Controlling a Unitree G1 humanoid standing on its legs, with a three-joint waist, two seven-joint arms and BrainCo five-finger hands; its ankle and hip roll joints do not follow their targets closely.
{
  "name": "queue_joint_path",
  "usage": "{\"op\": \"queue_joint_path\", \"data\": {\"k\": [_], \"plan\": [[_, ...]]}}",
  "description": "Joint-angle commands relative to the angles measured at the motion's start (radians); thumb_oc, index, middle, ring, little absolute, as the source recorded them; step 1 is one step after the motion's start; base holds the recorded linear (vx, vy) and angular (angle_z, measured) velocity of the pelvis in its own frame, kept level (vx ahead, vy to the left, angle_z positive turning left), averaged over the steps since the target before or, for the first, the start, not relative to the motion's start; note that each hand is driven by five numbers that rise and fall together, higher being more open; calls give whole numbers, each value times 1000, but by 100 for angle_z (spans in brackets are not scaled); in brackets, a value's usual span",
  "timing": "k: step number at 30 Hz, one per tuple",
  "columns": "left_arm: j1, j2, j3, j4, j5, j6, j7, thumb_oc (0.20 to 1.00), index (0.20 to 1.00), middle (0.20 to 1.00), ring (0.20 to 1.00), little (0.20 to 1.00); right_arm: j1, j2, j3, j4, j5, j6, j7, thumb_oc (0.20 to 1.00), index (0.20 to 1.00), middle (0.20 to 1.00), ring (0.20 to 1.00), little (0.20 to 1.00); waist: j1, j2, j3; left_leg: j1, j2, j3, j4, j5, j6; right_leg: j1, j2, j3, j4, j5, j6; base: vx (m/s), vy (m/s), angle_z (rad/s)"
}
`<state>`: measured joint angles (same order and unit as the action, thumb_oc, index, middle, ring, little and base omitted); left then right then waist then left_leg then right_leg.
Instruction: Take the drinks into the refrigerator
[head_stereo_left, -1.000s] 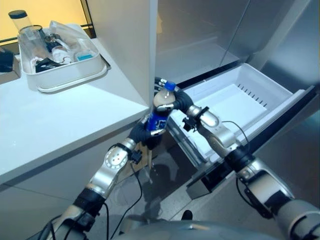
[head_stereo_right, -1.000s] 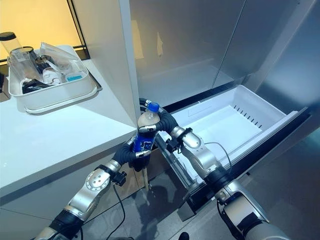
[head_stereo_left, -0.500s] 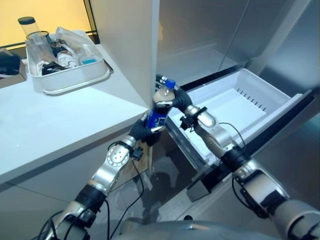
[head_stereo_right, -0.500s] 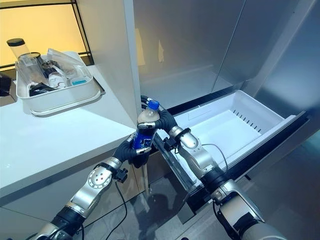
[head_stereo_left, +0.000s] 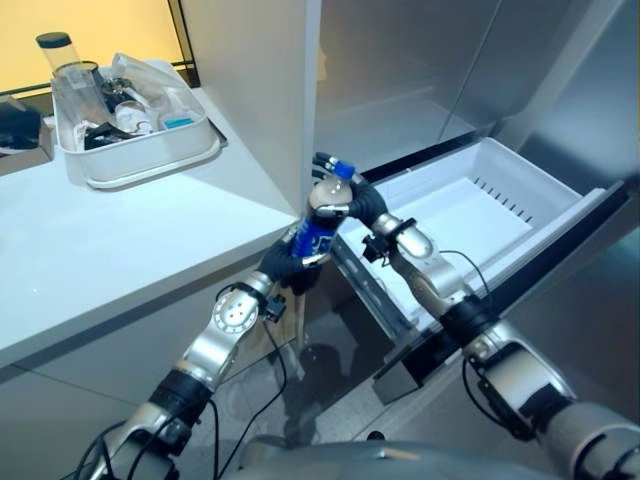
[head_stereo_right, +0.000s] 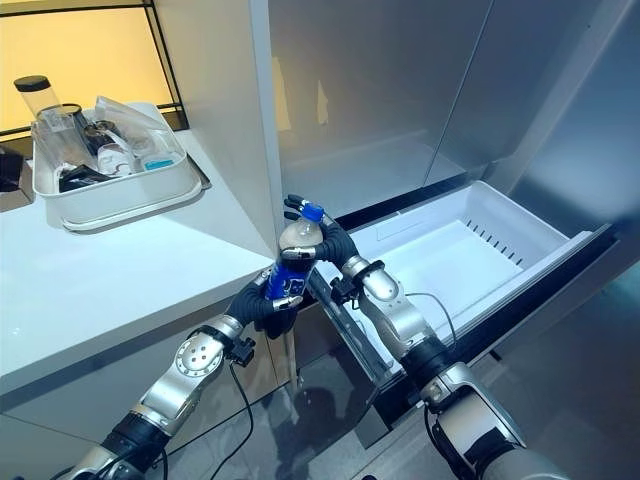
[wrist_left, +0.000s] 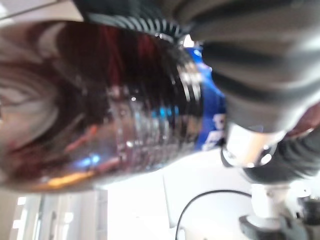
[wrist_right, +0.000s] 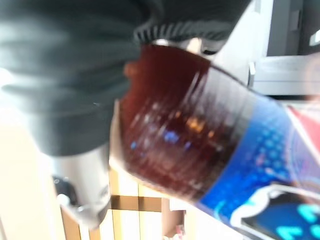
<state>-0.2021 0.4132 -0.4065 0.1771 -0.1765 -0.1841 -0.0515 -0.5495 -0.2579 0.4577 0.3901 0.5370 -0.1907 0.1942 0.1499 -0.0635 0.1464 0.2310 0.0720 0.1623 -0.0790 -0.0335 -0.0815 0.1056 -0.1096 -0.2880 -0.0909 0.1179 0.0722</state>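
Bottle of dark cola, blue-capped and wrapped in a blue label whose print cannot be read, stands nearly upright with its cap tipped slightly away from the robot, held between both hands at the near corner of the open freezer drawer. Left hand curls round its lower body; right hand wraps the shoulder below the cap. Farther left, on the white counter, a white bin holds clear containers.
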Motion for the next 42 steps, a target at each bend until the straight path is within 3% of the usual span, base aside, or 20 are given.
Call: {"op": "queue_joint_path", "data": {"k": [1, 7, 18, 27, 42], "plan": [[-166, -64, 71, -161, -63, -172, 7, 200, 200, 200, 200, 200, 33, -74, -45, -37, -32, -30, 4, 1000, 1000, 1000, 1000, 1000, -4, 18, -12, -11, -55, -5, -8, -61, 58, 18, 0, -28, 137, -86, 38, 0, 0, 0], [-81, -42, 155, -199, -80, -173, -21, 200, 200, 200, 200, 200, 218, -107, -172, -179, -36, -53, 11, 1000, 1000, 1000, 1000, 1000, -23, 22, -6, -12, -55, -3, -8, -62, 60, 14, 0, -25, 138, -87, 37, 0, 0, 0], [-3, -39, 182, -264, -146, -152, -99, 200, 200, 200, 200, 200, 326, -122, -253, -291, -52, -52, 35, 1000, 1000, 1000, 1000, 1000, -35, 24, -2, -12, -54, -4, -8, -62, 63, 4, 2, -18, 145, -88, 35, 0, 0, 0], [-30, -8, 62, -326, -149, -124, -197, 200, 200, 200, 200, 200, 196, -117, -170, -277, -87, -39, 49, 1000, 1000, 1000, 1000, 1000, -23, 24, -5, -12, -52, -2, -8, -58, 63, 7, 5, -12, 139, -84, 35, 0, 0, 0], [-159, -52, -28, -266, -59, -115, -126, 200, 200, 200, 200, 200, -25, -5, 22, -233, -64, -2, 71, 1000, 1000, 1000, 1000, 1000, -3, 22, -7, -14, -54, -7, -8, -52, 66, 12, 2, -14, 136, -77, 35, 0, 0, 0]]}}
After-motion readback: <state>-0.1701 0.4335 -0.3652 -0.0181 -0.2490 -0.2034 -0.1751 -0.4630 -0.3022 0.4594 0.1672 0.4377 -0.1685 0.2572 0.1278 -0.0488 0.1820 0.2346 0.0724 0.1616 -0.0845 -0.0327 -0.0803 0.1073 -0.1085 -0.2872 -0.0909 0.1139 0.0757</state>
